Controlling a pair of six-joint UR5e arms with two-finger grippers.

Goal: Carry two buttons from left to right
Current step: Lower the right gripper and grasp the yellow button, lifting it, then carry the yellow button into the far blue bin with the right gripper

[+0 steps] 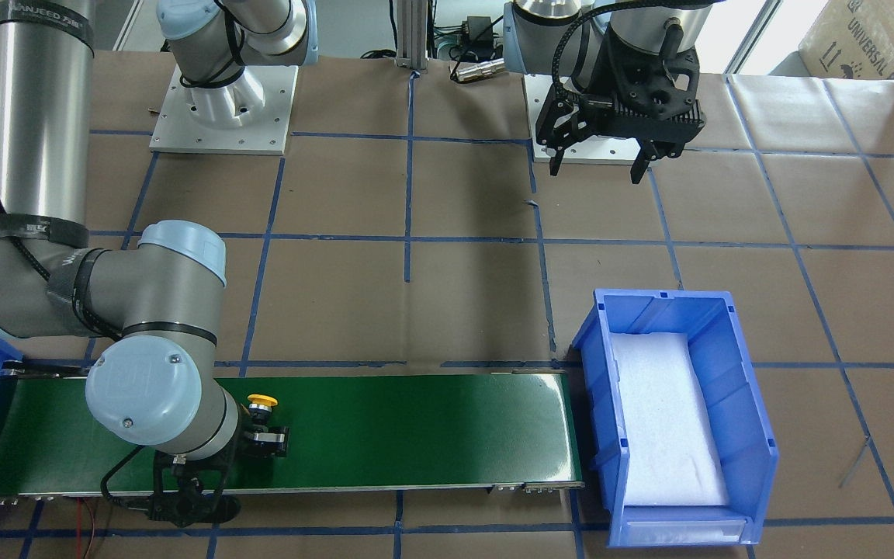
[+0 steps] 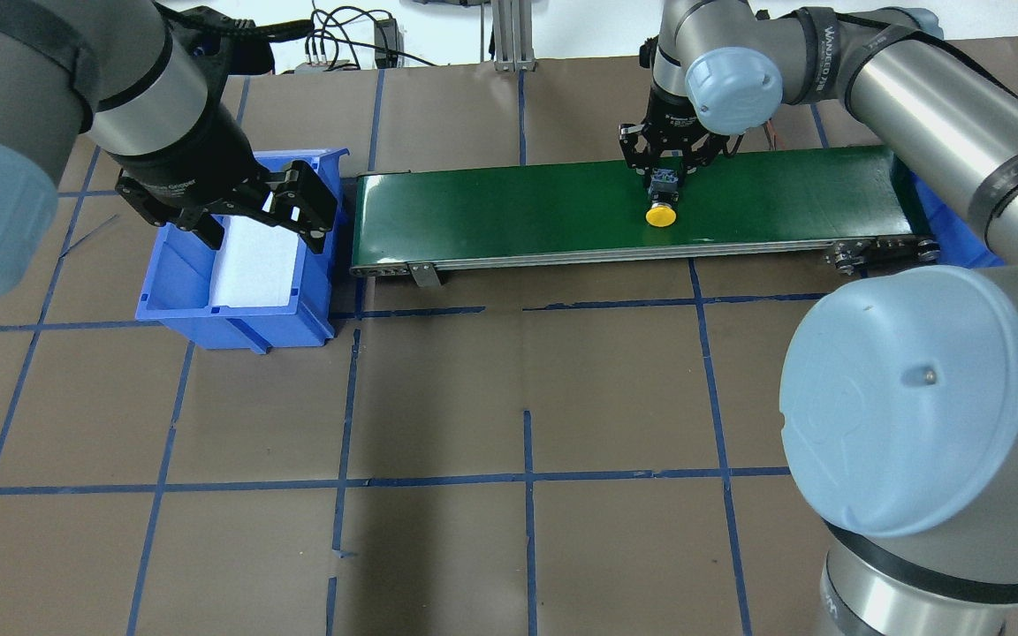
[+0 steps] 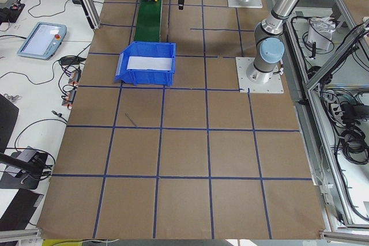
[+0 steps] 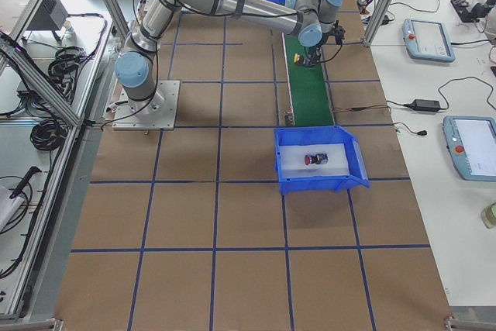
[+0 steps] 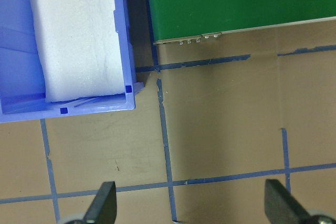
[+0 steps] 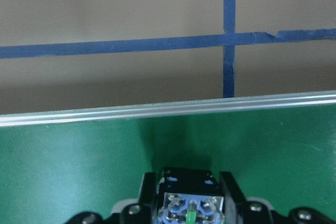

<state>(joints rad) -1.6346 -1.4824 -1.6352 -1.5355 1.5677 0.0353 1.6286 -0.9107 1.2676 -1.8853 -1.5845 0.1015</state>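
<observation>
Right tool (image 2: 661, 181) is closing on the yellow-capped, black-bodied push button (image 2: 661, 215) on the green conveyor belt (image 2: 518, 208). Left tool (image 2: 257, 227), fingers apart, hangs near the blue plastic bin (image 2: 235, 322).

Not much to read here. A black fabric strap (image 1: 39, 14) around the right arm's silver tube (image 1: 36, 116), upper left of the front-facing view, is showing "ANJEED" in white. Overhead, upper right, the matching strap (image 2: 836, 40) is reading "WANJEED". The brown cardboard box (image 1: 870, 39) poking in at the front-facing view's upper right corner is showing partly legible print. The pale blue round joint cap (image 1: 143, 390), lower left, is wearing no logo.
</observation>
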